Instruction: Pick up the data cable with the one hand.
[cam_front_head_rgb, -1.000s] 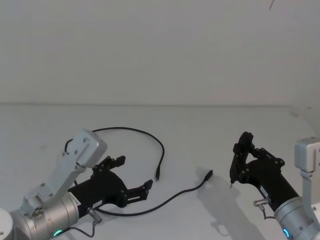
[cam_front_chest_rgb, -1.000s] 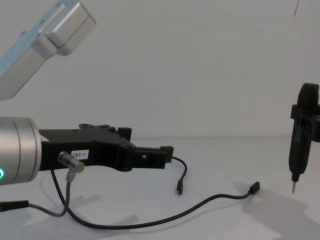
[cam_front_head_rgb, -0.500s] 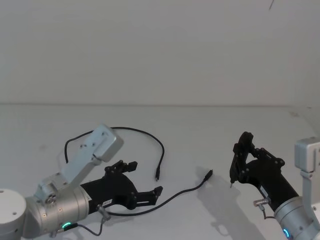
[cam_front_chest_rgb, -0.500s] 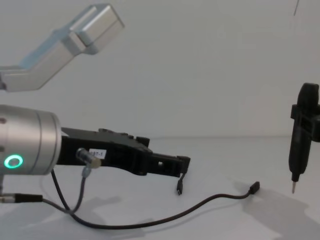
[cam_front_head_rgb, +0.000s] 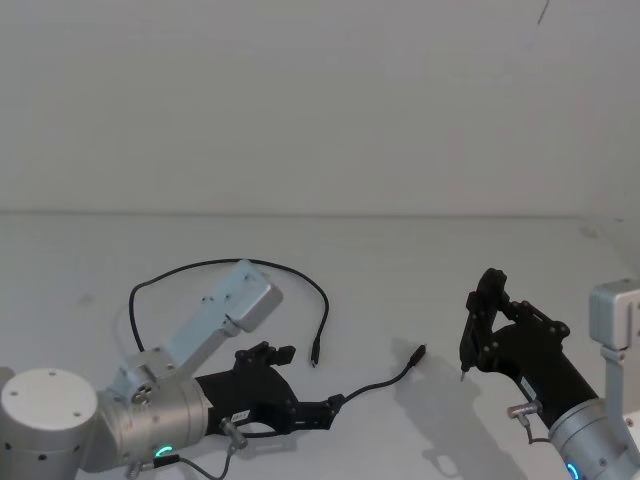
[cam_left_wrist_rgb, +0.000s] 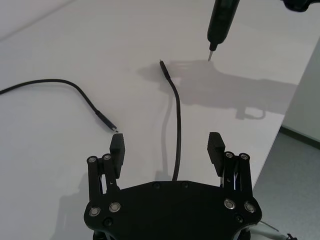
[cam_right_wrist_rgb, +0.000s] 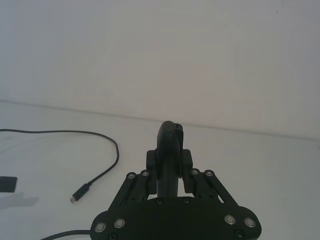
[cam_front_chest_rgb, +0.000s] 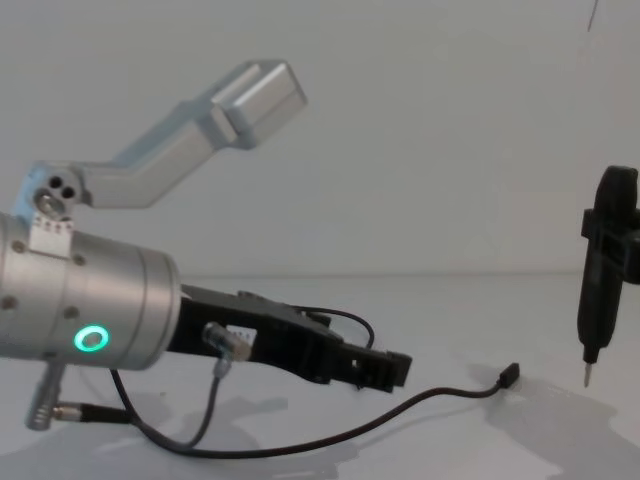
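data cable (cam_front_head_rgb: 326, 305) here is a long thin black flexible cord with a small black plug at each end, lying loose on the plain white tabletop (cam_front_head_rgb: 420, 250). In the head view it makes a big arch across the left-centre of the frame. One plug (cam_front_head_rgb: 313, 358) comes down off the right side of that arch, near the middle. The other plug (cam_front_head_rgb: 418, 352) sits just right of it. From there the cord snakes down-left toward the bottom of the frame and runs in between the fingers of the black angular two-jaw left gripper (cam_front_head_rgb: 315, 377).

That gripper sits on a fat silver cylinder with a green ring light (cam_front_chest_rgb: 90, 338), coming in from the lower left. The left wrist view is the clearest: the fingers (cam_left_wrist_rgb: 117, 147) are spread wide and the cord (cam_left_wrist_rgb: 177, 110) passes up the gap roughly in the middle, touching neither one. So nothing is gripped. In the chest view the gripper is low over the table around centre frame, and the cord (cam_front_chest_rgb: 440, 392) curls out below it to the plug at right-centre.

The right gripper (cam_front_head_rgb: 488, 318) is at the lower right of the head view, clamped around a slim black pen-like tool with a metal tip (cam_front_head_rgb: 467, 340). The right wrist view shows its fingers (cam_right_wrist_rgb: 152, 160) pinching the pen tool (cam_right_wrist_rgb: 170, 135) from both sides. The tool stands roughly upright, tip down, near the second plug. I can't tell if the tip touches the table.
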